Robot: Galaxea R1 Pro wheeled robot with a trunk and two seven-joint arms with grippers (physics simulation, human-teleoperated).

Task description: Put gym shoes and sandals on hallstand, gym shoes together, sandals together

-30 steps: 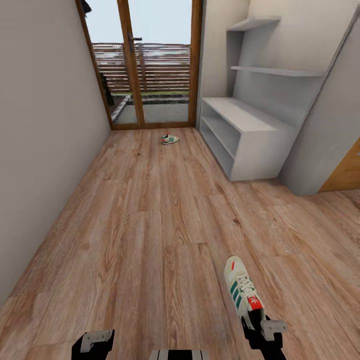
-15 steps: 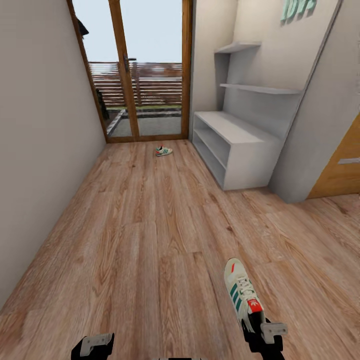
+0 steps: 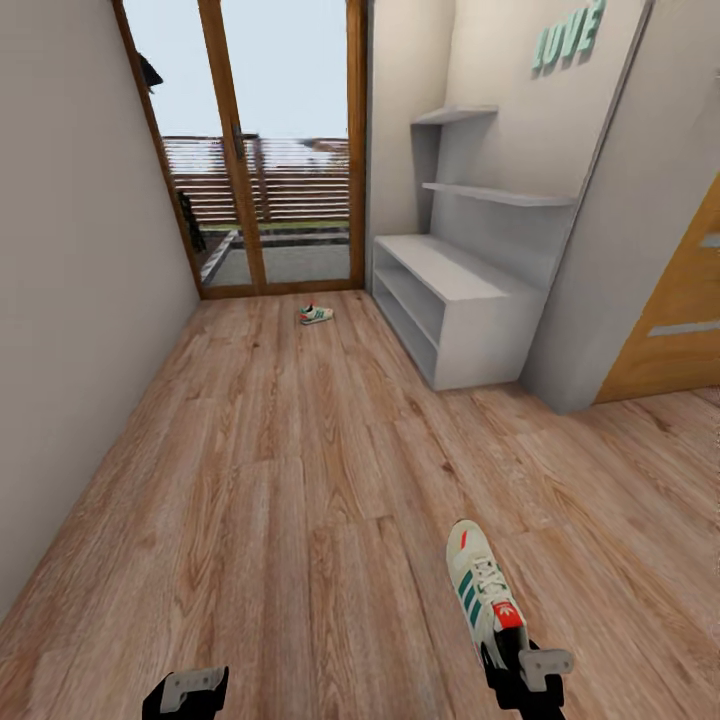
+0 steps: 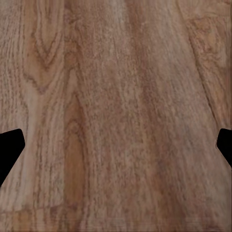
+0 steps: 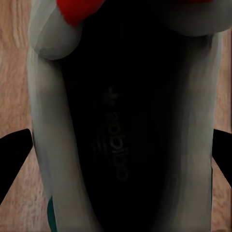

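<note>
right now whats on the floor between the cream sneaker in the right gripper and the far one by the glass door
Only bare wood-plank floor, in the head view, between the held cream sneaker and the far sneaker.

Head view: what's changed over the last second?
The camera tilted up, so the "LOVE" lettering came into view; nothing on the floor moved. The right gripper still holds one gym shoe; the other shoe stays near the door.
</note>
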